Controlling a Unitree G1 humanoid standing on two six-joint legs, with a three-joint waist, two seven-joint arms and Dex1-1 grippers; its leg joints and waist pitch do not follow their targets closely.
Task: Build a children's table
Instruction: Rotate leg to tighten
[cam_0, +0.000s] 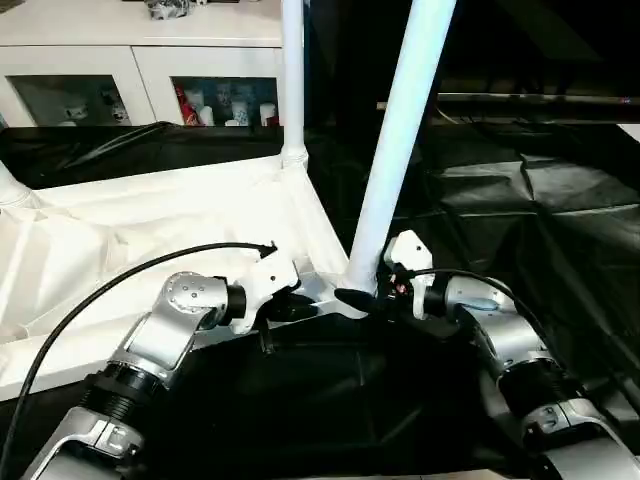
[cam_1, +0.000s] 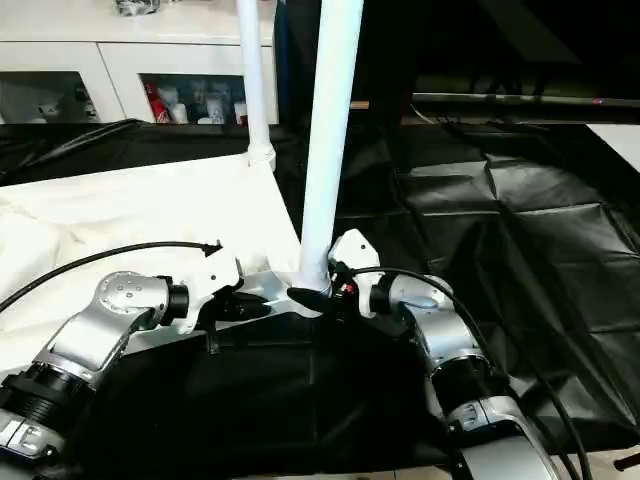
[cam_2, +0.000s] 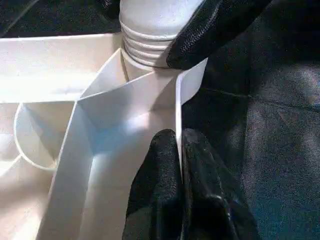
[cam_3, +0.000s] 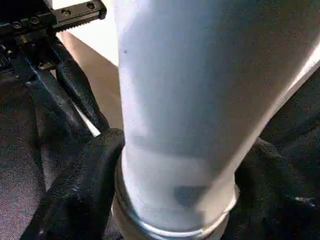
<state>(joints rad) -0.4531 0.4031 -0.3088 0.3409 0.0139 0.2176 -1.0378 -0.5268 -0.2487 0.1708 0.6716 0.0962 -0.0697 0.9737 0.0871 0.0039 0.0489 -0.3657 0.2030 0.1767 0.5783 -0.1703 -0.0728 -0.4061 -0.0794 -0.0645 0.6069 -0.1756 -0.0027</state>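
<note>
Tabletop (cam_0: 150, 230), white plastic, lies upside down on black sheeting (cam_1: 520, 230), its ribs facing up, filling the left of the scene with a white cabinet (cam_0: 140, 60) behind it at the far side. At the far left edge the base of one leg (cam_0: 8, 185) shows, and another leg (cam_0: 292, 80) stands upright in the far corner socket. Nearer, the left gripper (cam_2: 177, 165) is pinched tight on the thin rim wall of the tabletop close to the near right corner, one finger (cam_2: 155, 185) on each face. Just to its right a third leg (cam_0: 400, 130) rises from that corner socket, leaning a little to the right. The right gripper (cam_1: 320, 295) sits around the foot of this leg with a finger (cam_3: 75, 185) on each side; I cannot tell whether they press on it or stand just off. The whole thing looks light and hollow, stiff enough at the ribs but smooth and likely to slip, so I would hold the top by its rim and each leg low down, near the threaded end.
</note>
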